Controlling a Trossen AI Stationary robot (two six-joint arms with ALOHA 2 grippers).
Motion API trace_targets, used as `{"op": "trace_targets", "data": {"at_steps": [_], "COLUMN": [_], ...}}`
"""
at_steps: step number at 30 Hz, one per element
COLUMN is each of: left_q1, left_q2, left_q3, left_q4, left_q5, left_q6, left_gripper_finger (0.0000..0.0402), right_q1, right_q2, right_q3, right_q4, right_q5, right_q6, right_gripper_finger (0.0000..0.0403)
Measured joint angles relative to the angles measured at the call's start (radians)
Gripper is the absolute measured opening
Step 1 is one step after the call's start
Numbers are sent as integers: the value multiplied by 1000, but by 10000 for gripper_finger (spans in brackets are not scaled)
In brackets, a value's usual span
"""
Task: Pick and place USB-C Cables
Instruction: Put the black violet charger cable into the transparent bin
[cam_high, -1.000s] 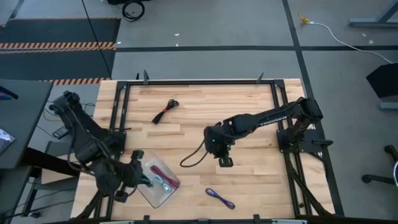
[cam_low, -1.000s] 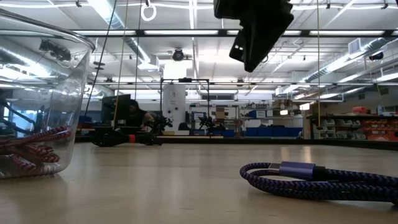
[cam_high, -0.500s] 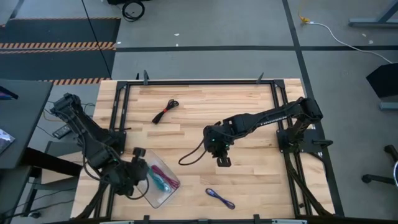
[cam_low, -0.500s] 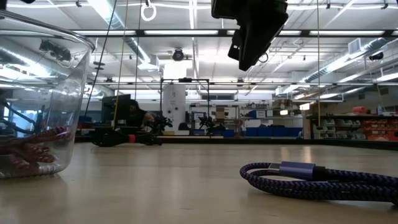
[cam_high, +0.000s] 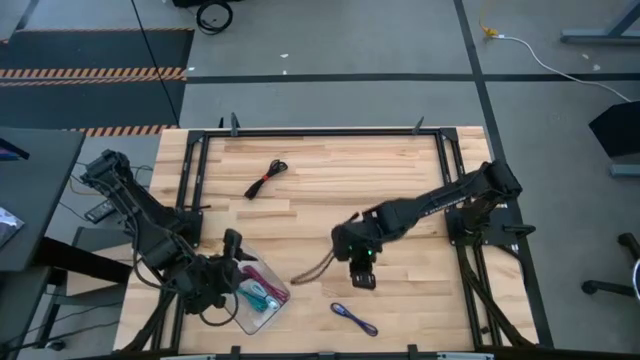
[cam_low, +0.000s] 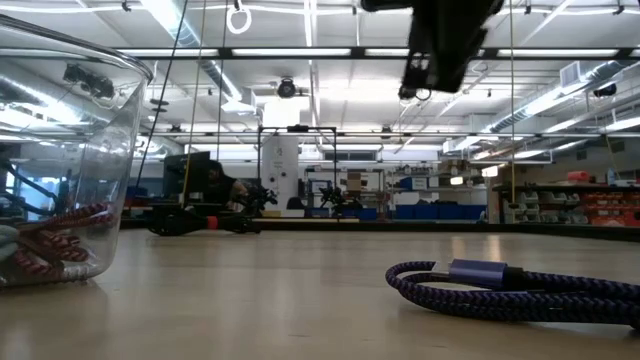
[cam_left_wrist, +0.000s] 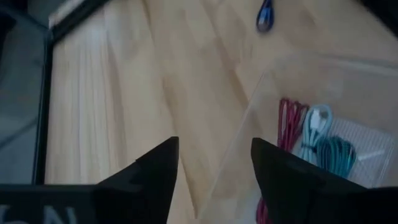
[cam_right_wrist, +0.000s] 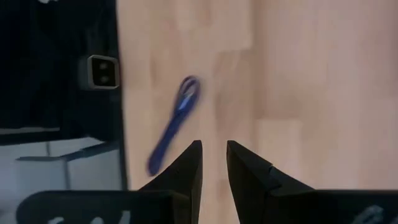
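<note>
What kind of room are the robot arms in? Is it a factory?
Probably a big robotics lab or workshop. The wooden table sits on a grey floor with hazard-stripe tape. The low view shows long ceiling lights and shelves of blue bins far behind the purple cable.

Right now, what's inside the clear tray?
The tray holds a magenta cable, a pale cable and a teal cable, side by side. The left gripper, open, hovers by it. Anything beneath them can't be seen.
</note>
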Motion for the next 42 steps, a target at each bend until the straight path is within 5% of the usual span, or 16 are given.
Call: {"op": "trace_targets", "data": {"at_steps": [14, 18, 23, 31, 42], "left_q1": [178, 239, 267, 232, 151], "left_q2": [0, 0, 0, 0, 0], "left_q3": [0, 0, 0, 0, 0], "left_q4": [73, 71, 111, 151, 151], "left_q5": [-44, 65, 256, 278, 278], "left_q6": [156, 161, 150, 78, -9], "left_gripper_finger": [183, 183, 183, 183, 183], "right_q1": [216, 233, 277, 327, 354], "right_q2": [0, 26, 123, 290, 385], "right_q3": [0, 0, 0, 0, 8], "right_q4": [2, 20, 91, 252, 318], "right_q5": [229, 288, 272, 115, 142], "right_q6": [233, 231, 249, 516, 721], "right_gripper_finger": [81, 99, 151, 233, 222]}}
